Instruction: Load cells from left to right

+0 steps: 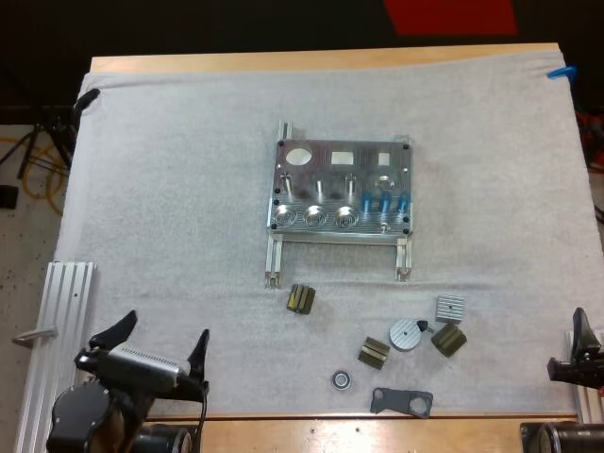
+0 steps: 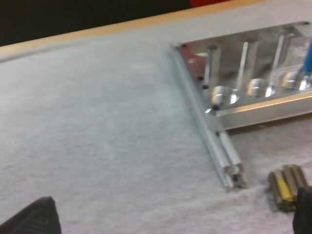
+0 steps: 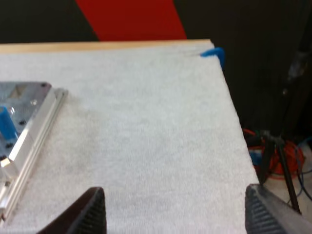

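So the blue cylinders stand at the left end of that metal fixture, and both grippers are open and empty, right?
Not quite: in the high view the blue cylinders stand at the right end of the metal fixture. The left gripper and the right gripper are indeed open and empty.

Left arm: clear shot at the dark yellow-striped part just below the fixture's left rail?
Probably yes. The left gripper is open, and only bare mat lies between it and the part. A rail end of the fixture sits close beyond it, so descend carefully.
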Robot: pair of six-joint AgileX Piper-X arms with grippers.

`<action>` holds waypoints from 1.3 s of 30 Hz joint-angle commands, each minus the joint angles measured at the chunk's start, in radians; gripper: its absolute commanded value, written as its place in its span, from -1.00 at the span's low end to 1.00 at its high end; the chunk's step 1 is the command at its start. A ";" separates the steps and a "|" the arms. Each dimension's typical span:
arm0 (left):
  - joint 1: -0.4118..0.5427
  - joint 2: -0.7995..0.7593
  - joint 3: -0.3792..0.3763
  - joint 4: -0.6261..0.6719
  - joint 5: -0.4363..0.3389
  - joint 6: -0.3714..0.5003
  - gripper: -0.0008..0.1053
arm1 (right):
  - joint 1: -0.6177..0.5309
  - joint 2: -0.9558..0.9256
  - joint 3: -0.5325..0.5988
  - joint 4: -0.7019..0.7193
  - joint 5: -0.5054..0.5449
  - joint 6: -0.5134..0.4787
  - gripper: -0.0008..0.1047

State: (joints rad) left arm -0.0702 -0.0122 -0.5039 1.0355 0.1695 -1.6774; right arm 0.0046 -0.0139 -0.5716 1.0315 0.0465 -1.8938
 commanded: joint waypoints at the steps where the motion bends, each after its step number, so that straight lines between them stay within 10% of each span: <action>1: 0.000 -0.139 -0.003 -0.031 0.011 -0.017 0.79 | -0.001 -0.040 0.008 -0.003 -0.005 -0.002 0.14; 39: 0.000 -0.139 -0.003 -0.032 0.009 -0.017 0.79 | -0.001 -0.038 0.047 -0.004 -0.021 0.014 0.14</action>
